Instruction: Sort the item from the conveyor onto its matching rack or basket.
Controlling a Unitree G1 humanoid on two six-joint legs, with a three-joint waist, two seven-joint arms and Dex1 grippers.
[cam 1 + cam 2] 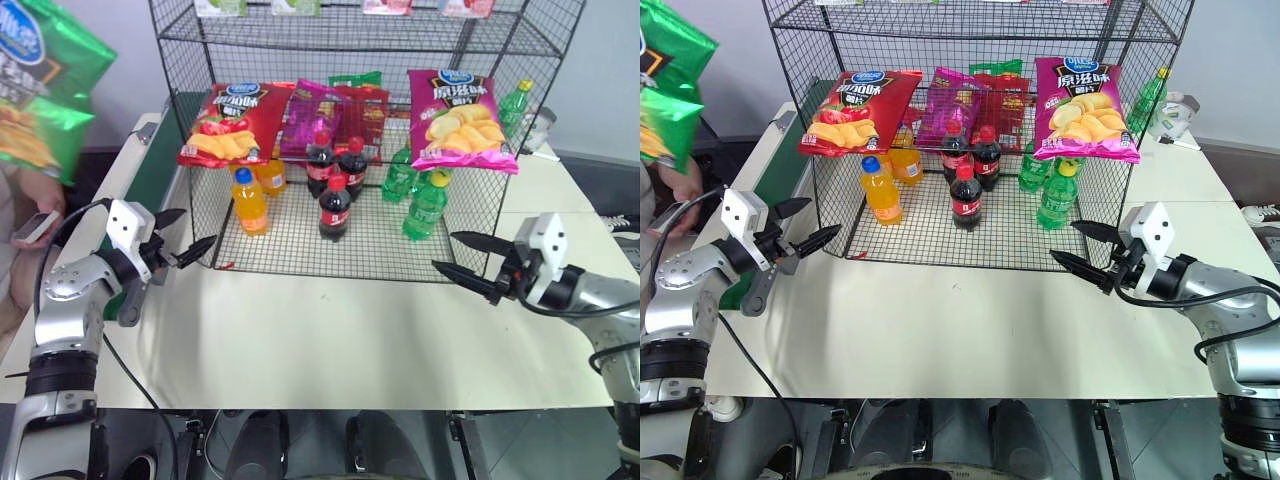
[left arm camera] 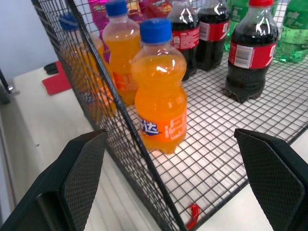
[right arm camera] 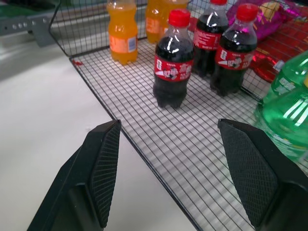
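The item, a glossy green crisp bag (image 1: pixel 40 90), hangs in the air at the far left, above the conveyor (image 1: pixel 158 165), whose dark green belt runs along the table's left side. A person's hand (image 1: pixel 35 215) shows below the bag. The black wire rack (image 1: pixel 370 45) stands at the back of the table. My left gripper (image 1: pixel 197 228) is open at the rack's front left corner, with nothing between its fingers. My right gripper (image 1: pixel 443 250) is open and empty just in front of the rack's front right edge.
On the rack lie a red crisp bag (image 1: pixel 228 122) and a magenta crisp bag (image 1: pixel 458 120). Orange bottles (image 1: pixel 250 202), cola bottles (image 1: pixel 335 208) and green bottles (image 1: pixel 425 205) stand on its lower mesh. The white table (image 1: pixel 330 340) spreads in front of the rack.
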